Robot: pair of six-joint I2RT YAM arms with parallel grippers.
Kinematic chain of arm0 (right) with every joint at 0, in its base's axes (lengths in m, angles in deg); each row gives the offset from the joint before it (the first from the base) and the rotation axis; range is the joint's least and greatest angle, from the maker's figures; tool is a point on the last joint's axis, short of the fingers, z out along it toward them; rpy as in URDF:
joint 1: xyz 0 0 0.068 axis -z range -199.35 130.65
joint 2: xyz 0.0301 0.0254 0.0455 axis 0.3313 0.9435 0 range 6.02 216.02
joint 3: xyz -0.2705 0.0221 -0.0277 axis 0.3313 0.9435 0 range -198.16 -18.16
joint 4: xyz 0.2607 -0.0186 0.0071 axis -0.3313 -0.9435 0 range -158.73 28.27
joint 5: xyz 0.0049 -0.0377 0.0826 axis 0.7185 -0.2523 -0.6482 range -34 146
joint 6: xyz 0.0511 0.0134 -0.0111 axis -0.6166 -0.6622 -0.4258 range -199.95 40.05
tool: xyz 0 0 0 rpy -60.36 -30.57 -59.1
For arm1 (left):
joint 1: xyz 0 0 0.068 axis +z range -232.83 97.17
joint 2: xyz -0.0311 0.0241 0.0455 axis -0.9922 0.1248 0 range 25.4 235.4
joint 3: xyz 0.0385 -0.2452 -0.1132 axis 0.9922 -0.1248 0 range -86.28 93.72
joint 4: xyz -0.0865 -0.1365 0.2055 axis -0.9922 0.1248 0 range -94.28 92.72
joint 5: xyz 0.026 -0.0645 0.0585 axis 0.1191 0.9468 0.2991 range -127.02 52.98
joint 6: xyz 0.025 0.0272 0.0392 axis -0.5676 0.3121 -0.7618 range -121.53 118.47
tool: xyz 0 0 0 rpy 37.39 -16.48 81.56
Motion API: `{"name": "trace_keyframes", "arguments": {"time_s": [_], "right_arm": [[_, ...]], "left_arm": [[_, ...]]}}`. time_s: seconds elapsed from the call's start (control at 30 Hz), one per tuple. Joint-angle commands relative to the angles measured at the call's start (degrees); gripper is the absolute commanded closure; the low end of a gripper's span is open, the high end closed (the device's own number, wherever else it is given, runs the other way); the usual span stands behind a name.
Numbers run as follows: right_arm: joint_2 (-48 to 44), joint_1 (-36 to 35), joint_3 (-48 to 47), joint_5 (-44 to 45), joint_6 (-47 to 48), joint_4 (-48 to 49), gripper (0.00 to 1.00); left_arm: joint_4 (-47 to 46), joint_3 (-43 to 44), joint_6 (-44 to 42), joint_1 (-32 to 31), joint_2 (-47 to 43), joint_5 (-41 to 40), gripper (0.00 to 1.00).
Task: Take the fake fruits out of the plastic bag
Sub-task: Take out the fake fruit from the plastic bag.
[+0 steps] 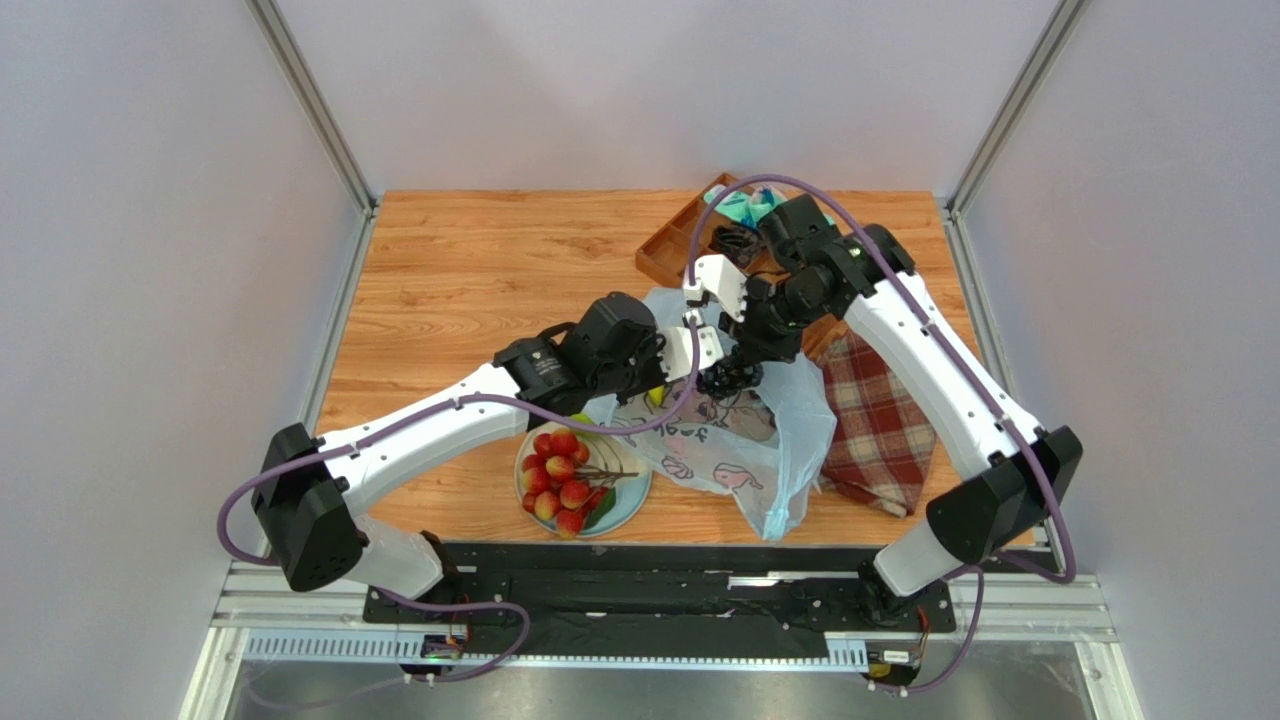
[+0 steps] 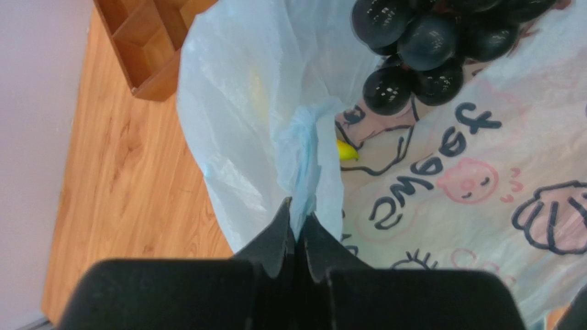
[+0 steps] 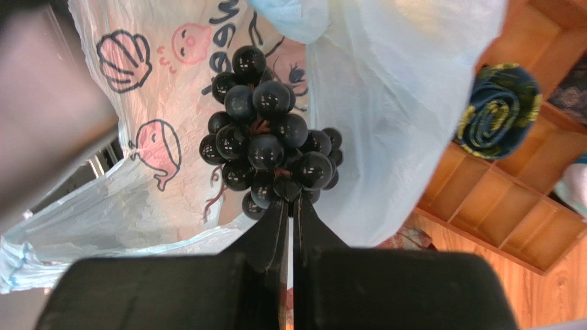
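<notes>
The left gripper (image 2: 297,230) is pressed shut on a fold of the bag (image 2: 262,103) rim, holding the mouth up. The right gripper (image 3: 289,206) pinches the grapes (image 3: 269,148) by the stem, and the bunch hangs at the opening. Red fruits (image 1: 556,465) already lie on the plate (image 1: 639,503). A banana (image 2: 346,151) shows yellow inside the bag, so I'd say that one is left to fetch.

Count on inspection:
- Bag (image 2: 241,103): one, at the left pincer (image 2: 298,220).
- Grape bunch (image 3: 269,148): one, at the right pincer (image 3: 290,206).
- Banana (image 2: 346,151): one, only its tip showing, just beyond the left pincer.
- Red-fruit cluster (image 1: 556,468): one.
- Plate (image 1: 634,503): one.
- Plaid cloth (image 1: 879,428): one.
- Wooden tray (image 1: 673,243): one.
</notes>
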Motion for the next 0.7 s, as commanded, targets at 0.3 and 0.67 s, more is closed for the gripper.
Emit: {"name": "trace_keyframes", "arguments": {"time_s": [0.3, 0.67], "right_arm": [[-7.02, -13.01, -9.59, -8.84, -8.87, -4.52, 1.00], [5.02, -15.13, -3.70, -9.46, -19.59, 4.19, 1.00]], "left_arm": [[2.72, 21.15, 20.00, 16.50, 11.07, 23.56, 1.00], [2.37, 31.62, 21.58, 17.12, 17.23, 24.36, 1.00]]}}
